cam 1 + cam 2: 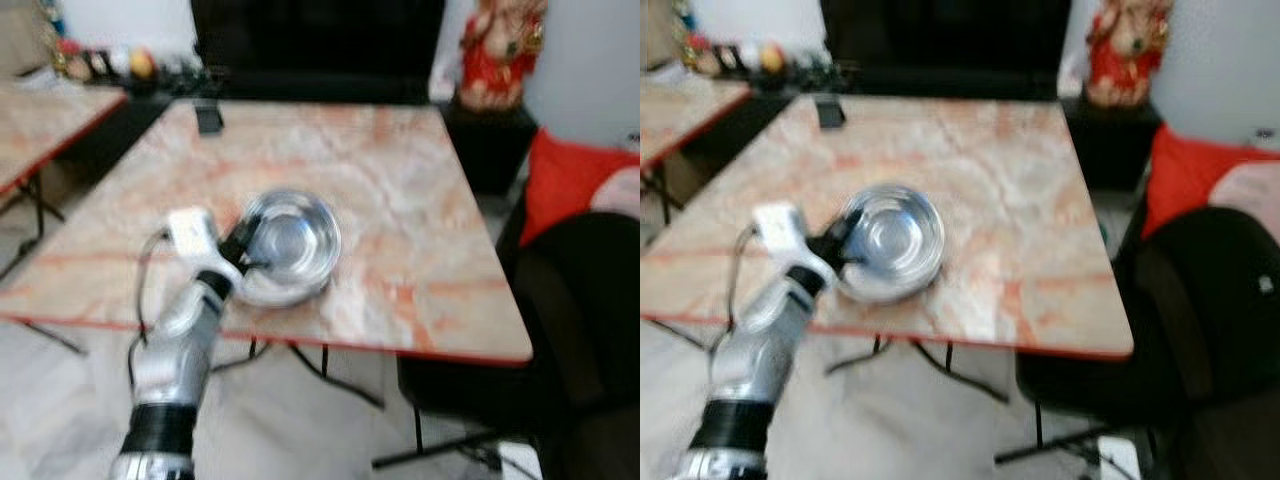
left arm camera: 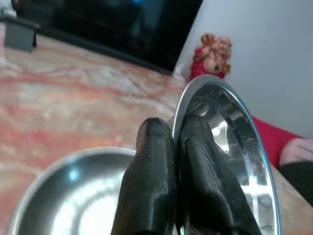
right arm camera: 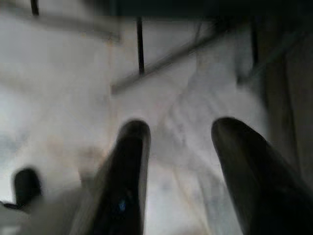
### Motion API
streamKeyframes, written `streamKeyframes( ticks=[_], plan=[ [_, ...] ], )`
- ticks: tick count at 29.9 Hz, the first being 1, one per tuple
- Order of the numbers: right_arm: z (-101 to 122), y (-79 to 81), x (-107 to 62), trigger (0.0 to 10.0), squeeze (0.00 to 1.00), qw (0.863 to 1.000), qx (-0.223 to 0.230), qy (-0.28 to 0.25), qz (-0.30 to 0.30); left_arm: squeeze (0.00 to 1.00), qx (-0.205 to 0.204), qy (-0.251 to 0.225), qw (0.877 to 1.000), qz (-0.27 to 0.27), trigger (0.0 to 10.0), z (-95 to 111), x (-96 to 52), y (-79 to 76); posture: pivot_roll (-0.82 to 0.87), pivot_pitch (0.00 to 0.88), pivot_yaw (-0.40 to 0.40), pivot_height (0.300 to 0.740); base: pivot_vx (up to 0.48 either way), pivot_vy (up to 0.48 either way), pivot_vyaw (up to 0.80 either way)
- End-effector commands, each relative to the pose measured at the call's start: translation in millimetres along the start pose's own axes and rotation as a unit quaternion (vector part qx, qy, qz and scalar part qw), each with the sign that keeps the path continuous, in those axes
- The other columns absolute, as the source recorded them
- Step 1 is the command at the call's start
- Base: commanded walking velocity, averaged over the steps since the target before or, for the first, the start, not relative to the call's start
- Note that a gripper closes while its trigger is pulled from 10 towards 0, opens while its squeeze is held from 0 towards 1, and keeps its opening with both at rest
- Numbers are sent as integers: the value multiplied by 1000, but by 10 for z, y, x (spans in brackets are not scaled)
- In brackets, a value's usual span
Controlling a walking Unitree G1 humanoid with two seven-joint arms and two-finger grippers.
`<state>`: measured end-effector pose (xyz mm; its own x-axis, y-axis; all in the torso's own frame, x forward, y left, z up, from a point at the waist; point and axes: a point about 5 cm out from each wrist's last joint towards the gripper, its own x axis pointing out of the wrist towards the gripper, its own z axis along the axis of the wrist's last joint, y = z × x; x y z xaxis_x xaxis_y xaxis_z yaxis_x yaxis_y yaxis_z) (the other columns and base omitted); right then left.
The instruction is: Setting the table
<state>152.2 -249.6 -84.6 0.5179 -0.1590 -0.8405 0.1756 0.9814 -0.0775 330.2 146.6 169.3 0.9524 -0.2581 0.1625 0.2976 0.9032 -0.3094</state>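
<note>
A shiny steel bowl sits near the front edge of the marbled pink table, tilted up over a second steel bowl that lies under it. My left gripper reaches in from the bowl's left side, and its black fingers are shut on the rim of the upper bowl. The right gripper hangs over the pale floor with its fingers apart and nothing between them.
A small dark object lies at the table's far left. A red figurine stands behind the table on a dark stand. A black chair and a red cushion are at the right, and a second table at the left.
</note>
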Motion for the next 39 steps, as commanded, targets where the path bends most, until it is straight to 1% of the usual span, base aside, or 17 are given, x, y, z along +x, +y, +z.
streamKeyframes(
  ticks=[1,8,14,18,20,22,25,26,27,28,30,33,37,39],
  plan=[
    [20,93,13,10000,0,1000,4,-4,11,0,5,-7,1000,19,10000,52,-47,114,78,0,-30,727,315,0,0],
    [26,93,14,10000,0,1000,2,-5,12,0,5,-8,1000,22,10000,56,-38,116,82,0,-32,727,296,0,0],
    [25,96,14,10000,0,1000,3,-5,12,0,9,-5,1000,28,10000,56,-44,137,82,0,-31,727,0,0,0],
    [23,98,14,10000,0,1000,1,-3,13,0,-11,-8,999,47,10000,79,-69,212,81,0,-31,727,0,0,0],
    [20,98,14,10000,0,1000,1,-3,14,0,-18,-7,999,50,10000,77,-77,218,84,0,-31,727,0,0,0],
    [15,98,13,10000,0,1000,1,-2,15,0,-40,0,997,64,10000,56,-99,254,85,0,-31,727,0,0,0],
    [11,100,13,10000,0,1000,0,-1,15,0,-54,8,996,74,10000,35,-112,283,86,0,-32,727,0,0,0],
    [10,100,13,10000,0,1000,0,-1,16,0,-52,15,996,75,10000,19,-119,292,86,0,-32,727,0,0,0],
    [5,103,12,10000,0,1000,-1,-1,17,0,-61,25,994,82,10000,-14,-149,314,85,0,-30,727,0,0,0],
    [5,103,12,10000,0,1000,-1,-1,17,0,-61,25,994,82,10000,-14,-149,314,85,0,-30,727,0,0,0],
    [-1,105,11,10000,0,1000,-1,0,18,0,-73,36,993,90,10000,-37,-203,346,84,0,-28,727,0,0,0],
    [-5,105,11,10000,0,1000,-4,2,19,0,-88,42,991,97,10000,-47,-244,369,89,0,-29,727,0,0,0],
    [-5,107,11,10000,0,1000,-5,2,21,0,-89,49,991,93,10000,-54,-251,369,89,0,-29,727,0,0,0],
    [-5,108,11,10000,0,1000,-6,2,21,0,-80,54,991,87,10000,-69,-237,344,89,0,-29,727,0,0,0]
  ],
)
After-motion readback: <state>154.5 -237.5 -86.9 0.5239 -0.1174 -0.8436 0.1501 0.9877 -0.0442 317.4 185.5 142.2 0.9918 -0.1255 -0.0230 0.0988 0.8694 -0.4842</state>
